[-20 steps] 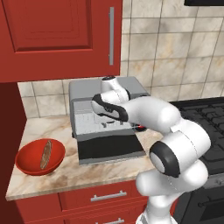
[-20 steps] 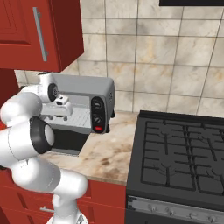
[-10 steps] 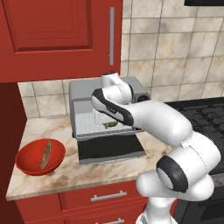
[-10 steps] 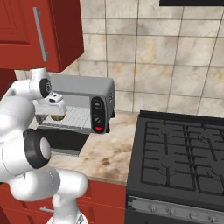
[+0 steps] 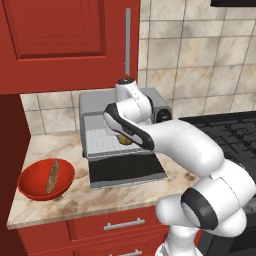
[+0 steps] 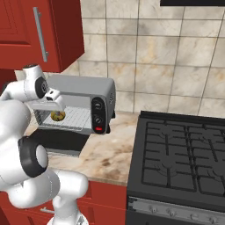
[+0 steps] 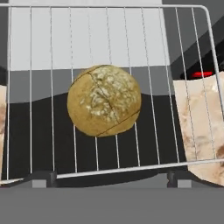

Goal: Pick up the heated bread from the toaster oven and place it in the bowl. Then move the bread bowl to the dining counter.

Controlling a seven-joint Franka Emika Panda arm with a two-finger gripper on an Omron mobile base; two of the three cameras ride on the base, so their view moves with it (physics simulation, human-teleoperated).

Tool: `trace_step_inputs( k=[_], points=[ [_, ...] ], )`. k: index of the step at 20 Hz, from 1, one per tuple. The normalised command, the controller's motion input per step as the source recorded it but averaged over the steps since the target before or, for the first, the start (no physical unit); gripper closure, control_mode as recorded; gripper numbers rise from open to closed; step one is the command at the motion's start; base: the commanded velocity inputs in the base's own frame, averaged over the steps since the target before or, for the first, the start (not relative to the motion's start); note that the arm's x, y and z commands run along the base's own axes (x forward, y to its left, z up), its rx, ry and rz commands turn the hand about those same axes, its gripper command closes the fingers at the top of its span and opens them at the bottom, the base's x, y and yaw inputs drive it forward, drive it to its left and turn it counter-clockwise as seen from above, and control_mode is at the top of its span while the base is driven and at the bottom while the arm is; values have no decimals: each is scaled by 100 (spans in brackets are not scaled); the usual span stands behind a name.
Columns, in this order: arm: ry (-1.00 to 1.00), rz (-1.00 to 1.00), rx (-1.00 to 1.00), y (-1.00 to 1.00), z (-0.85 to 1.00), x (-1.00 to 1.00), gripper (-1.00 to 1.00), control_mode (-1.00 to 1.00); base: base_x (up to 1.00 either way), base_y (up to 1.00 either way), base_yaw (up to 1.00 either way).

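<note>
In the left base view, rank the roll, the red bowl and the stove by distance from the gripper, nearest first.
1. The roll: on the toaster oven's wire rack, directly under the open gripper.
2. The red bowl: on the counter, left of the oven, holding a brown bread stick.
3. The stove: far right, past the oven.

A marbled counter (image 5: pixel 60 200) fills the lower left of the left base view. On it sit the toaster oven (image 5: pixel 100 112) at centre and the red bowl (image 5: pixel 35 182) at lower left.
</note>
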Motion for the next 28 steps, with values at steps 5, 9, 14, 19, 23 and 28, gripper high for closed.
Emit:
trace_step_inputs(
  k=[5,9,14,19,23,28],
  points=[
    [0,0,-3,0,-23,10,-100,-100,0,0,0],
    [-1,0,1,0,-17,22,-100,-100,0,0,0],
    [-5,0,2,0,-28,20,-100,-100,0,0,0],
    [-6,0,1,0,-26,14,-100,-100,0,0,0],
    [-10,0,0,0,-22,13,-100,-100,0,0,0],
    [-6,0,1,0,-2,2,100,-100,0,0,0]
  ],
)
